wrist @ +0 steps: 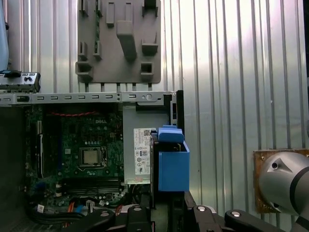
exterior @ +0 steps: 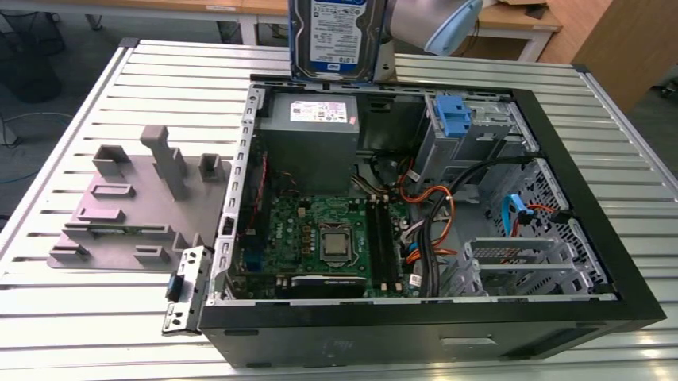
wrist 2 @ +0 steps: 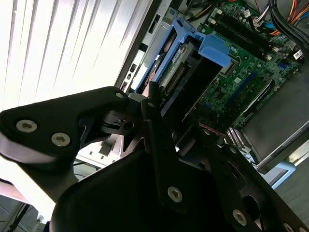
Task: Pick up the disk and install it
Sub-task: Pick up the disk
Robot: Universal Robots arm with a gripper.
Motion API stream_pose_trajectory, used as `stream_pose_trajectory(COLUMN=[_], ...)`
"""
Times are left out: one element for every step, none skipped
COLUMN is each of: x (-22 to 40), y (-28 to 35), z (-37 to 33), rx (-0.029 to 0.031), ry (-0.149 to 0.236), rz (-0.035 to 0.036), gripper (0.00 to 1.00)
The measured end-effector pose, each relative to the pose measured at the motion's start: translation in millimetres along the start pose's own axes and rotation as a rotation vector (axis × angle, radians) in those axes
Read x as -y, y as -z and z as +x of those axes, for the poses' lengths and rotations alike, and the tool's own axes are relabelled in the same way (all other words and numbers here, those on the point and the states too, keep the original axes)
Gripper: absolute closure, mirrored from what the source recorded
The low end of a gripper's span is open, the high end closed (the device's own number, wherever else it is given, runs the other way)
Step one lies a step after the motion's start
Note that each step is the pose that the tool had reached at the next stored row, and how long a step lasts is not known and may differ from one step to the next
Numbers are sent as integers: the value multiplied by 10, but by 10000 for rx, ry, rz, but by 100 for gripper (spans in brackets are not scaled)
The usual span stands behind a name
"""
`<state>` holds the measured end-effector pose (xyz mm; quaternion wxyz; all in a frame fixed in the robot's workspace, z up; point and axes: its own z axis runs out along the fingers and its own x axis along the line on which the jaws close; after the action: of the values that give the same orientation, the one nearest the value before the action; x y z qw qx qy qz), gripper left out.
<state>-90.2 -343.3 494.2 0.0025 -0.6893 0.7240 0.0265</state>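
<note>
Case (exterior: 424,333) is lying open on the slatted table (exterior: 95,333), open side facing up. At the case's near corner, on the exterior view's left, a small silver bracket (exterior: 182,295) is sticking out onto the table.

Inside the case, at the near end, the motherboard (exterior: 317,234) is showing with its CPU socket (exterior: 335,244) uncovered. Orange cables (exterior: 440,198) are running beside it on the exterior view's right.

Further in, the grey power-supply box (exterior: 316,127) with the white sticker is sitting against the case's far wall. A blue drive caddy (exterior: 452,117) is sitting in the bay next to it, toward the exterior view's right.

Outside the case, on the exterior view's left, the grey moulded holder (exterior: 138,198) is lying on the table near the case wall, posts pointing up.

The disk (exterior: 332,40) is hanging upright above the case's far edge, over the power-supply box, label facing the exterior camera. The grey arm (exterior: 434,24) is showing just beside it.

In the first wrist view the gripper (wrist: 170,208) is gripping the disk. The jaws are closed in on it from both sides, and the blue rail frame (wrist: 173,166) is sticking out past them over the power-supply end of the case. In the second wrist view the black fingers (wrist 2: 157,130) are pressing along the disk's edge, with the motherboard beyond.
</note>
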Motion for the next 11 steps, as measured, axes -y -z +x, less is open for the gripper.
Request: stream_pose_trajectory(x=[0,1,1,1,2,2,3,4,5,6,7], y=[0,0,0,1,1,1,1,2,2,2,2], z=[0,1,6,13,21,31,42,53,65,77,91], rx=[0,1,-1,-1,0,1,-1,-1,-1,0,0], ry=[0,1,2,1,1,1,0,1,0,0,0], rz=[0,1,0,0,0,1,0,0,0,1,0], gripper=[65,65,65,65,65,65,65,65,65,65,65])
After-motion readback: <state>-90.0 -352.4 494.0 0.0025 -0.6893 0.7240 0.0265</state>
